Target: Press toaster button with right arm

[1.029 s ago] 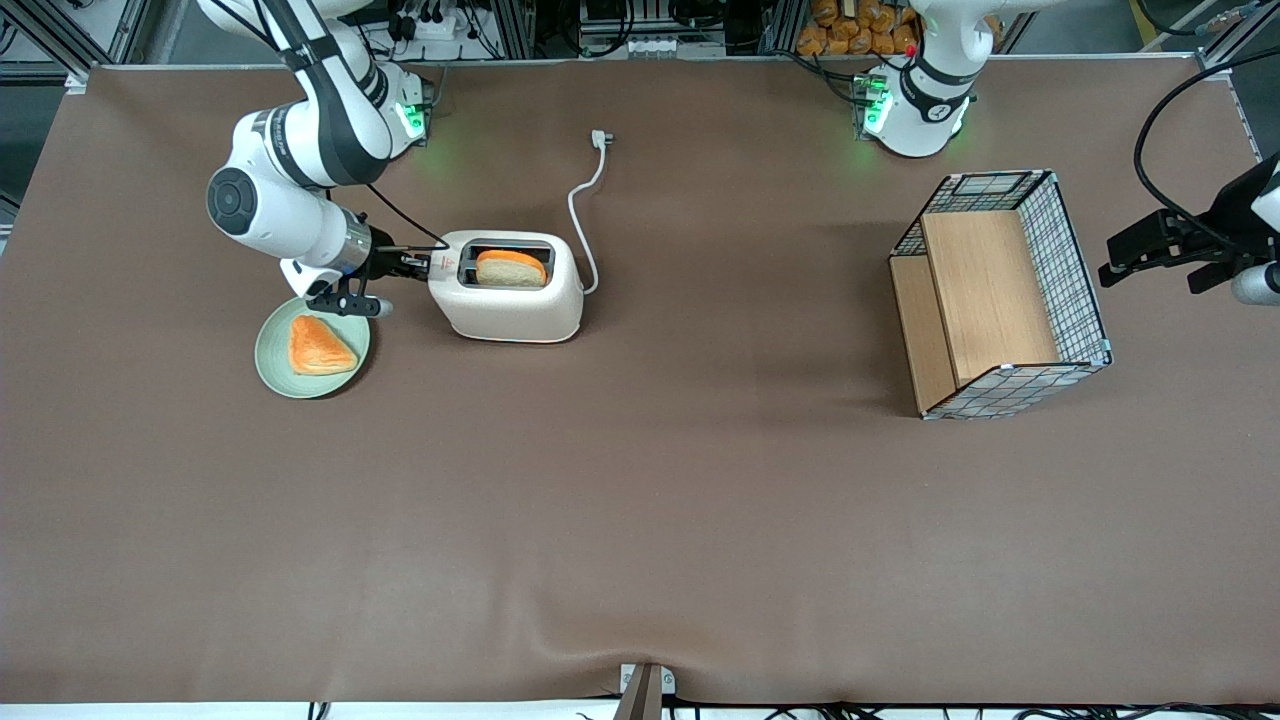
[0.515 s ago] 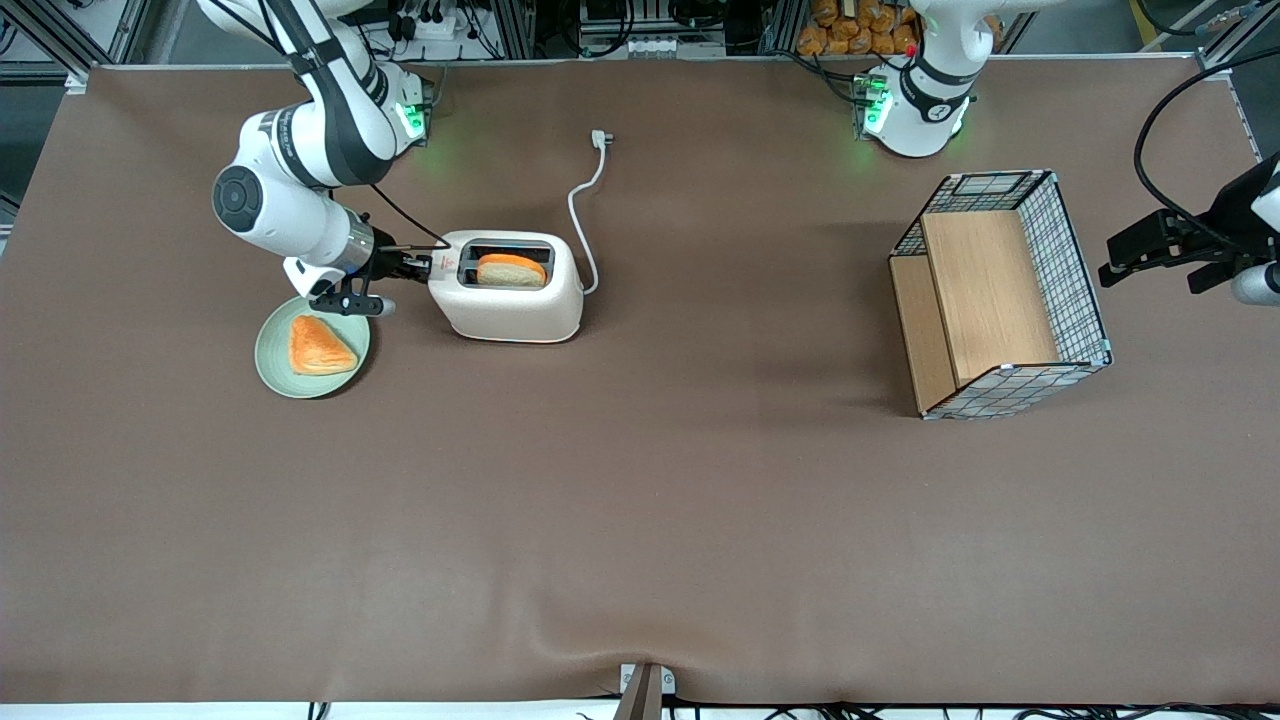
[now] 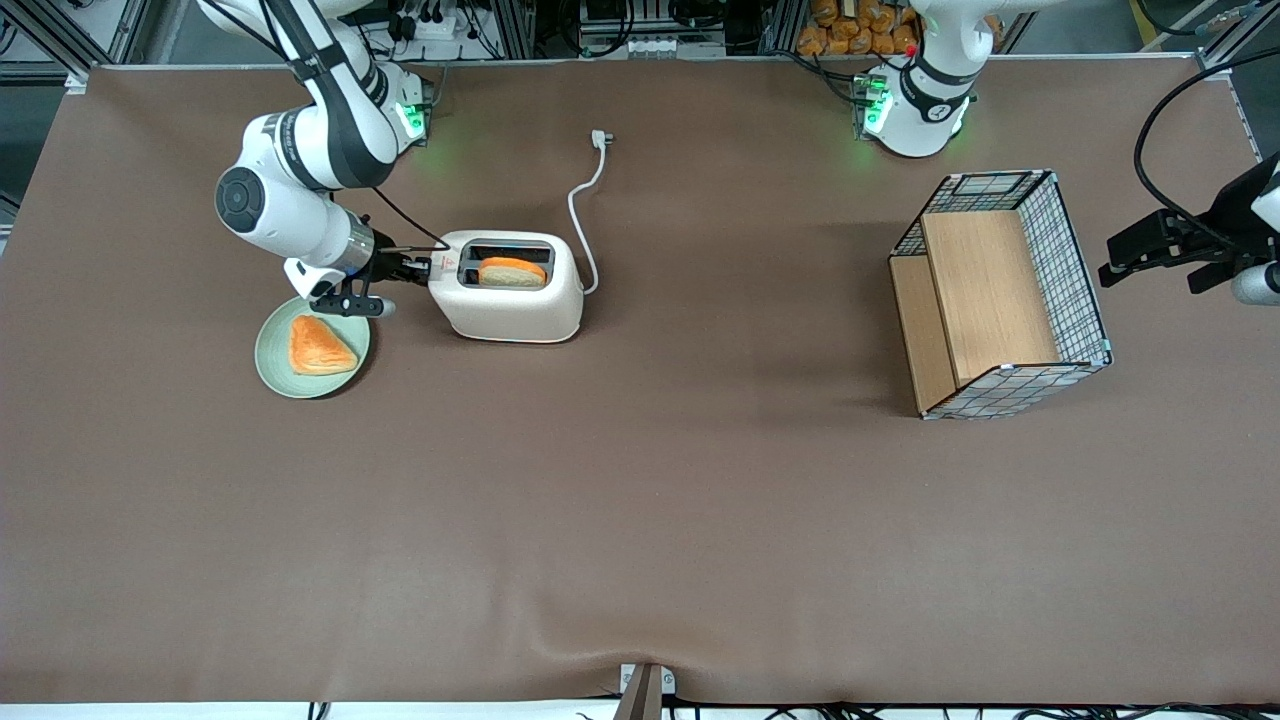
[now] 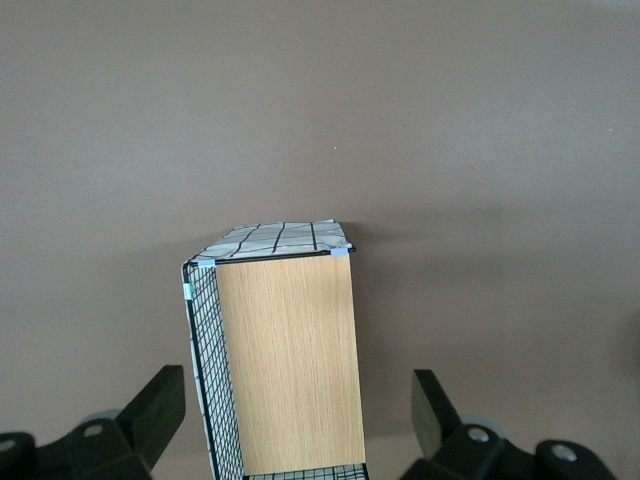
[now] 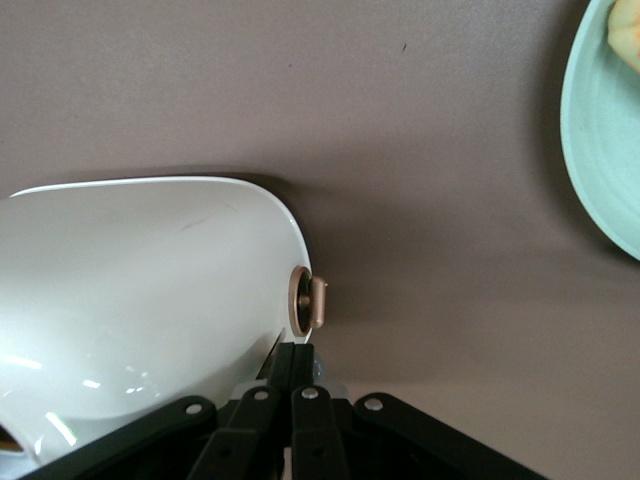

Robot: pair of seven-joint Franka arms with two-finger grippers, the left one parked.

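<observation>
- The gripper [image 3: 424,267] sits at the toaster's [image 3: 512,300] narrow end, the end toward the working arm's end of the table. Seen from the front, the toaster body lies at 3 o'clock from the fingertips.
- The toaster's long axis runs 9 to 3 o'clock in the front view. The right arm [image 3: 300,180] approaches along that axis, from the 9 o'clock end.
- In the right wrist view the gripper [image 5: 292,352] has its two fingers [image 5: 303,375] drawn together with no gap and nothing clamped between them. The tips rest against the toaster's [image 5: 150,270] end wall.
- The toaster button [image 5: 324,384] shows only as a pale sliver beside the closed fingers, just below a small brown dial [image 5: 305,303] on the same end wall. The front view hides it under the gripper.
- Judgement: the tips appear to be on or at the lever, so the move is a straight push down toward the table. Any drift along the 9–3 axis would slip them off the tab.
- A bread slice [image 3: 511,271] sits in the slot. A green plate [image 3: 272,372] holding a pastry [image 3: 318,346] lies at 7 o'clock from the gripper, near it. The white cord [image 3: 580,215] trails off from the 3 o'clock end.
</observation>
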